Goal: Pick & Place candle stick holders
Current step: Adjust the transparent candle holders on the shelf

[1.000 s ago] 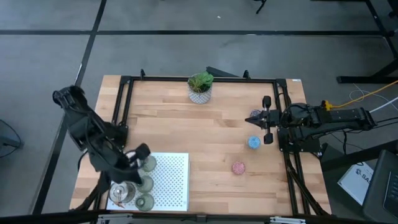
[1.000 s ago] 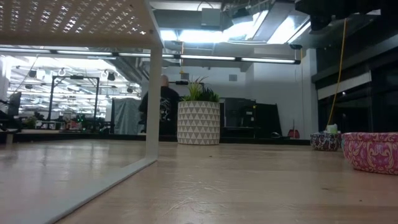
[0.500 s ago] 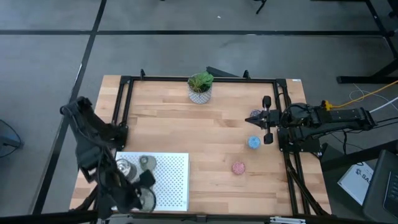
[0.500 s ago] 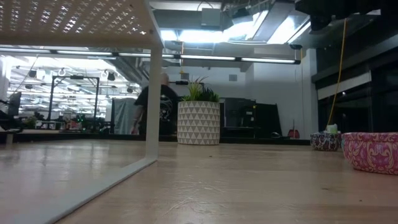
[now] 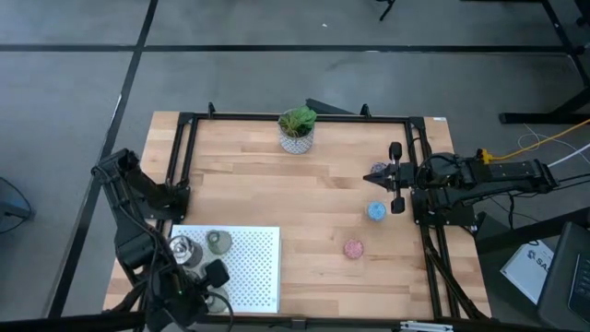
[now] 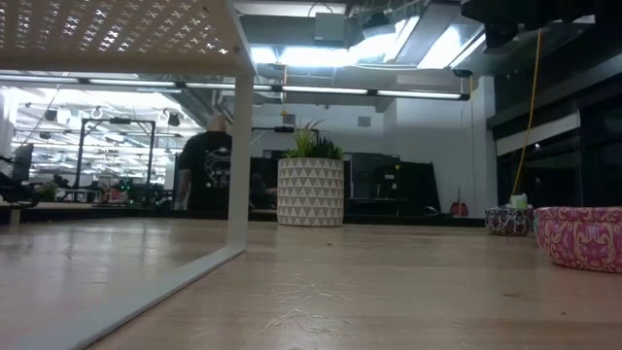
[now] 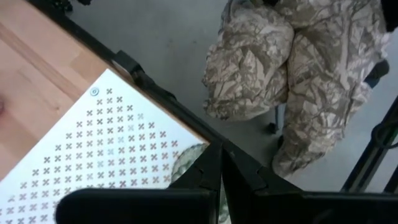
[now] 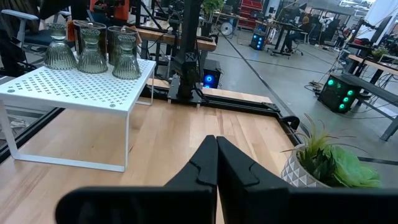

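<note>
A white perforated shelf (image 5: 249,267) stands at the table's near left. On it are a shiny silver holder (image 5: 182,249) and an olive-grey holder (image 5: 218,242); a second olive-grey one (image 7: 185,163) shows just behind my left gripper's shut fingers. My left gripper (image 5: 214,275) hangs over the shelf's near left part, and my left arm hides the rest there. My right gripper (image 5: 395,175) is shut and waits at the right, beside the speckled purple holder (image 5: 377,175). The blue holder (image 5: 376,211) and the pink holder (image 5: 354,248) stand on the table. My left gripper's shut fingers (image 7: 211,177) slant down over the olive-grey holder near the shelf's near edge. The fingers themselves cover the place, and I cannot tell whether they touch it.
A green plant in a white pot (image 5: 297,129) stands at the far middle. A black frame rail (image 5: 184,166) runs round the table. A person in camouflage trousers (image 7: 298,56) sits just past the near edge. Bare wood lies between the shelf and the right-hand holders.
My left arm has swung toward the table's near edge, carrying its gripper from the shelf's far part to its near left part. This uncovers the silver holder and the rest of the far olive-grey one. In the low view a person in the room walks leftward.
</note>
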Robot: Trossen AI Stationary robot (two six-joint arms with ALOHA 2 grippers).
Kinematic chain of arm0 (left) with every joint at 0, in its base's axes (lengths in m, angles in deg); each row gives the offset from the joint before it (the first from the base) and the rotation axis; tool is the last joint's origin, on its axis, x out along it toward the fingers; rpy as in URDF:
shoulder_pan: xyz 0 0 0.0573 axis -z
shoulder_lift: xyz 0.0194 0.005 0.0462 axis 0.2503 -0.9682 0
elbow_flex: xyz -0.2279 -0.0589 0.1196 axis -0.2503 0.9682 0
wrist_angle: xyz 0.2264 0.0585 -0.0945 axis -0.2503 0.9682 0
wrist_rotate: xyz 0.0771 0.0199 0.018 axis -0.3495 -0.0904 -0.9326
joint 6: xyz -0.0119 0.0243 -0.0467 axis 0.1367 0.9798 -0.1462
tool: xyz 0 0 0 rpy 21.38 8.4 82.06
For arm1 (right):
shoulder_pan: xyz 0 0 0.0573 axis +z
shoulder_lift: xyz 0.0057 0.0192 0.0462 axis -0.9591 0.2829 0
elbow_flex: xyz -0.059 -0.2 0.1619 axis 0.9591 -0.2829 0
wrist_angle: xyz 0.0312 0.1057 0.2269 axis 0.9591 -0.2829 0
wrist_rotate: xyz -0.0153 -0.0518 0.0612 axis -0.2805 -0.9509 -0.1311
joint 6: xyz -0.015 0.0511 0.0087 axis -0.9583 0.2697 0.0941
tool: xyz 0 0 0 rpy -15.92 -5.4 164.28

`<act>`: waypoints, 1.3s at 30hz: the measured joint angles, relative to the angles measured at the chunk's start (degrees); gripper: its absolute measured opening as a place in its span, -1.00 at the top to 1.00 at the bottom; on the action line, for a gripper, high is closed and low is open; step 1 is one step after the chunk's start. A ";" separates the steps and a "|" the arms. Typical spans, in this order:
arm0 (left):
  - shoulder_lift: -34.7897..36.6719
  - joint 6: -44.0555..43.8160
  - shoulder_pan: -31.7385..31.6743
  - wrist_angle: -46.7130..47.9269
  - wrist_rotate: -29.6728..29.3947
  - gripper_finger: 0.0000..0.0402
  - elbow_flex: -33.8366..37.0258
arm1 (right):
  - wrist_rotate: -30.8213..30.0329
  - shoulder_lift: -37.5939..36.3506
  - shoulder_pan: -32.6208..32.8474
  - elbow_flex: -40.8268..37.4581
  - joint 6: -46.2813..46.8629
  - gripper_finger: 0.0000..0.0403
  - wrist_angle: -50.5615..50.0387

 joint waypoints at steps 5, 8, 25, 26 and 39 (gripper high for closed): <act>0.00 0.83 -0.02 1.66 -0.02 0.97 0.00 | 0.00 0.00 0.01 0.00 0.00 1.00 0.00; 0.03 0.97 -0.02 2.81 -0.02 0.97 0.00 | 0.00 0.00 0.00 0.00 0.00 1.00 0.00; 0.24 0.21 -0.02 7.01 -1.06 0.97 -0.17 | -0.01 0.00 0.00 0.00 -0.01 1.00 0.00; 0.26 -0.09 -0.02 7.34 -1.08 0.97 -0.17 | 0.00 0.00 0.01 0.00 -0.01 1.00 0.00; 1.88 -4.94 -0.02 10.83 -1.01 0.97 0.02 | 0.00 0.01 0.02 0.00 -0.02 1.00 0.00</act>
